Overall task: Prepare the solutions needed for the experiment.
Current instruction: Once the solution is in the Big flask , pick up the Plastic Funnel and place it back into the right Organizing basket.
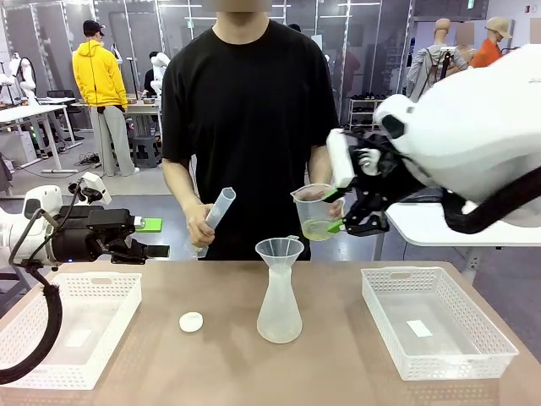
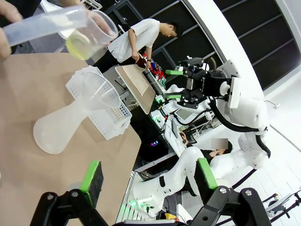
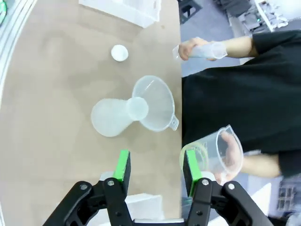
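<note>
If taking clear beaker [image 1: 311,199] of pale yellow-green liquid [image 1: 317,229], up beside frosted conical flask [image 1: 279,317], grip wall, level: sloshy. Noted left gripper [image 2: 148,175] gaping, right gripper [image 3: 156,165] part open, both empty.

The brown worktop [image 1: 338,368] carries a left basket [image 1: 95,277], a right basket [image 1: 404,271] and, between them, a frosted flask [image 1: 279,320] and a small white disc [image 1: 191,321].
</note>
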{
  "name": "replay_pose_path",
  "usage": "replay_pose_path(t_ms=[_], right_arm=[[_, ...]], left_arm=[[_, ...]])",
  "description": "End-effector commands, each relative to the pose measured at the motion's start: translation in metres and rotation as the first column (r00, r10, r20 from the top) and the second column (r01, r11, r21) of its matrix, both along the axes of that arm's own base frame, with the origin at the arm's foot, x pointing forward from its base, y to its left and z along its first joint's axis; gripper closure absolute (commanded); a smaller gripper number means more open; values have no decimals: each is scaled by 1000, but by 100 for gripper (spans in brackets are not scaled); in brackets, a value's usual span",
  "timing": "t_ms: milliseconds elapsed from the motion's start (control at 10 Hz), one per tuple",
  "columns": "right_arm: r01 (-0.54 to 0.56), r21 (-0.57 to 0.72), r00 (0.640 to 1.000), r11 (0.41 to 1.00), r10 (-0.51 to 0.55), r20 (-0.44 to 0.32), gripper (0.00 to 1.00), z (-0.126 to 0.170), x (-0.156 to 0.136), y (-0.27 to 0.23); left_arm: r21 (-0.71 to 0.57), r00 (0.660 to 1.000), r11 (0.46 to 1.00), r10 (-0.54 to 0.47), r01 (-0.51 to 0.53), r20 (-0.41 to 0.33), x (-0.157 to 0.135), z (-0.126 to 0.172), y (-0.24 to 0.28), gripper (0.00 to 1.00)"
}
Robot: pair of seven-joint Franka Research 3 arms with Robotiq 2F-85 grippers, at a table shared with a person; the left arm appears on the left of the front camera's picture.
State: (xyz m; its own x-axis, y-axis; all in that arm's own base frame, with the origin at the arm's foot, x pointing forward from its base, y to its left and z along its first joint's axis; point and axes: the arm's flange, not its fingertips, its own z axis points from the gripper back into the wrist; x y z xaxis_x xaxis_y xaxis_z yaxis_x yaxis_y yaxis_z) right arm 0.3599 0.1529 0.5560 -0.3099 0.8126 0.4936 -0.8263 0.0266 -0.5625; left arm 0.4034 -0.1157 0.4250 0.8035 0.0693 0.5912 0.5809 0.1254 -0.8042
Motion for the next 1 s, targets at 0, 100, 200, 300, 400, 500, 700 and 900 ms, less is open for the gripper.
replay_pose_path(t_ms=[0, 100, 200, 300, 400, 500, 700, 900], right_arm=[[190, 263, 965, 946, -131, -226, 43, -3, -11, -26], [397, 426, 888, 813, -222, -404, 43, -4, -11, -39], [517, 534, 823, 669, -218, -524, 43, -13, -8, -52], [635, 541, 727, 552, -191, -659, 43, -25, -6, -61], [691, 535, 668, 487, -146, -730, 43, -34, -12, -69], [763, 509, 582, 399, -79, -810, 43, -49, -19, -79], [858, 407, 435, 313, -24, -900, 43, -71, -34, -92], [708, 472, 585, 526, -61, -809, 43, -51, 8, -94]], left_arm=[[-24, 1000, 1000, -1, 1, -5, 0, 2, -1, 0], [-24, 1000, 1000, -1, 1, -5, 0, 2, -1, 0], [-24, 1000, 1000, -1, 1, -5, 0, 2, -1, 0], [-24, 1000, 1000, -1, 1, -5, 0, 2, -1, 0], [-24, 1000, 1000, -1, 1, -5, 0, 2, -1, 0], [-24, 1000, 1000, -1, 1, -5, 0, 2, -1, 0], [-24, 1000, 1000, -1, 1, -5, 0, 2, -1, 0], [-24, 1000, 1000, -1, 1, -5, 0, 2, -1, 0]])
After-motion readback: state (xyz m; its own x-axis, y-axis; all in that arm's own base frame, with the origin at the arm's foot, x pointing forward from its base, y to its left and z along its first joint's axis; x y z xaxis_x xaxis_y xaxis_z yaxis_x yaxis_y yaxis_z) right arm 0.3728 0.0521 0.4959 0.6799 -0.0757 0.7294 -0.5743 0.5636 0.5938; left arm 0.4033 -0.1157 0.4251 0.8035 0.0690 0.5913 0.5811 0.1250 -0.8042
